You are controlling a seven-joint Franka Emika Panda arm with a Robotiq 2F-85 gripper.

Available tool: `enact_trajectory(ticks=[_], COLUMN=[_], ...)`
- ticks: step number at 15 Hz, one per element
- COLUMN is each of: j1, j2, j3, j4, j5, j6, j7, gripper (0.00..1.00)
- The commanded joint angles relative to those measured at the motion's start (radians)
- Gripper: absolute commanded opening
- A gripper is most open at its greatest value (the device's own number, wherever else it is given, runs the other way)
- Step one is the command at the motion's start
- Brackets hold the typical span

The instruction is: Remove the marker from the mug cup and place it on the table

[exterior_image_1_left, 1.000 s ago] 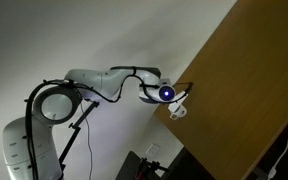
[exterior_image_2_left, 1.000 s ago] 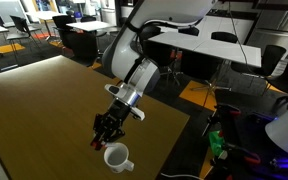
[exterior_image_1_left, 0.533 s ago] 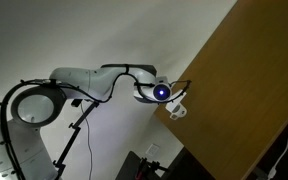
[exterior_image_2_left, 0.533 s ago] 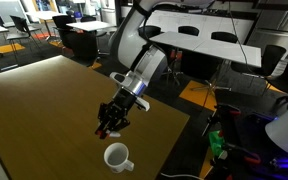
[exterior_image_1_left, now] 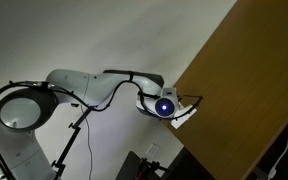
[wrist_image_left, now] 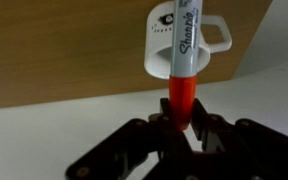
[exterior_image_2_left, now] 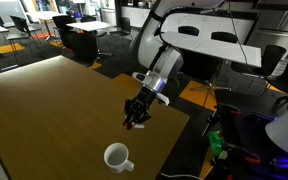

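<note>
Brown table (exterior_image_2_left: 44,110): one mug cup (exterior_image_2_left: 117,157); one marker (wrist_image_left: 184,62) pinched in end effector (wrist_image_left: 182,122), seemingly airborne.

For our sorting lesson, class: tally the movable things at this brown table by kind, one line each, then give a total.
Mugs: 1, the white mug standing on the table.
Markers: 1, the red marker held in the gripper.
Total: 2

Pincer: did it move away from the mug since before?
Yes. In an exterior view the pincer, shut on the marker, was right over the mug; now it is farther off, up and right of it.
</note>
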Motion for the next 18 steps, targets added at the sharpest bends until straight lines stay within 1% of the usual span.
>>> enact_trajectory(ticks=[1,4,10,13,18], j1=[0.0,0.011,0.033,0.039,0.059], j2=[-0.022,-0.012,0.036,0.079,0.163], j3=[-0.023,-0.04,-0.044,-0.052,-0.09], j4=[-0.031,-0.019,0.035,0.083,0.188], j5=[0.044,0.025,-0.026,-0.133,-0.348], j6=[0.083,0.156,0.319,0.35,0.335], j7=[0.027,0.052,0.136,0.228,0.428], gripper=[0.06,0.06,0.06,0.06,0.06])
